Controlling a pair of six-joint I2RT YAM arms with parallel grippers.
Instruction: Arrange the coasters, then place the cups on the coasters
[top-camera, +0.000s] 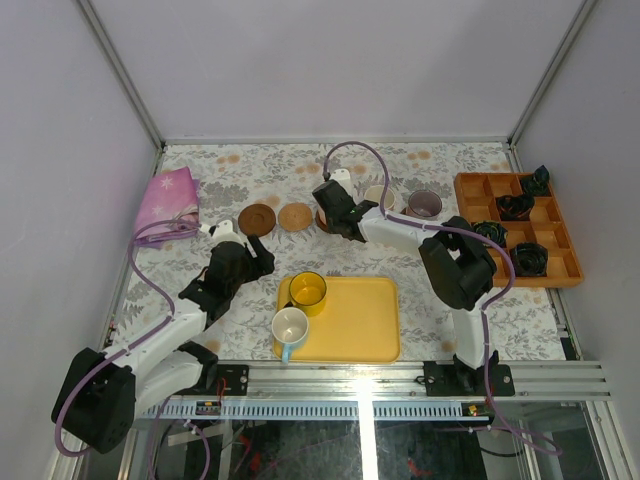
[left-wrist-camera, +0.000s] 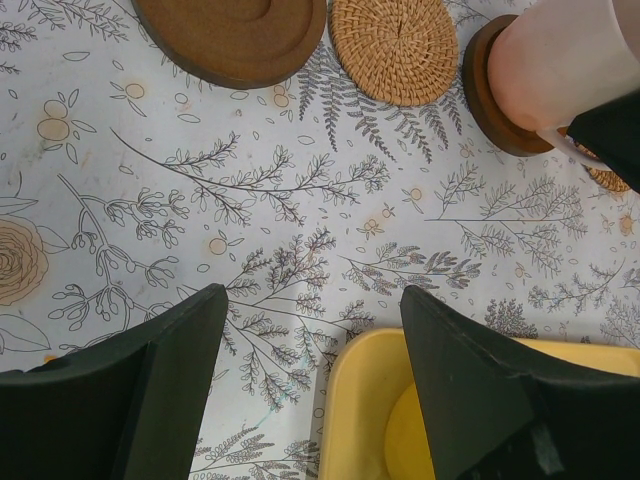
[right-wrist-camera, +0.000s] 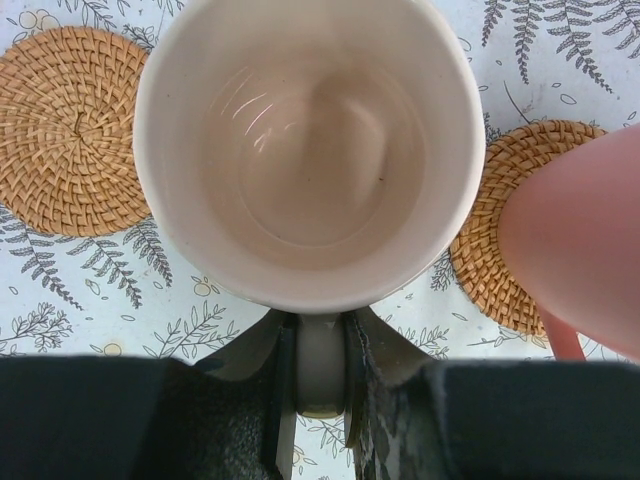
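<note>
Near edge of the table, centre: yellow tray (top-camera: 370, 330). Two cups stand on its left side. The white cup (top-camera: 290, 326) is at the near-left corner, blue handle toward the near edge. The yellow cup (top-camera: 307, 292) is at the far-left corner. Neither is on a coaster yet.

The left gripper (left-wrist-camera: 315, 300) hangs just beyond the tray's far-left corner, fingers wide apart, nothing between them.

Mid-table, a row running left to right:
- dark coaster (top-camera: 257, 218), bare
- woven coaster (top-camera: 296, 217), bare
- second dark coaster (left-wrist-camera: 485, 95), under the pale pink cup (right-wrist-camera: 310, 150)

The right gripper (right-wrist-camera: 320, 345) is pinched on that cup's handle. Cannot tell whether the base is fully seated.

Further right: second pink cup (top-camera: 378, 195) over another woven coaster, then the grey-purple cup (top-camera: 424, 204).

Handling, judged: the cups look rigid, light and smooth-walled, so likely slippery and chippable. The handle is the sure hold, a rim pinch the second choice. The yellow one looks translucent, perhaps thinner, so squeeze gently. Set each down level and centred, since the coasters are barely wider than the cups.
</note>
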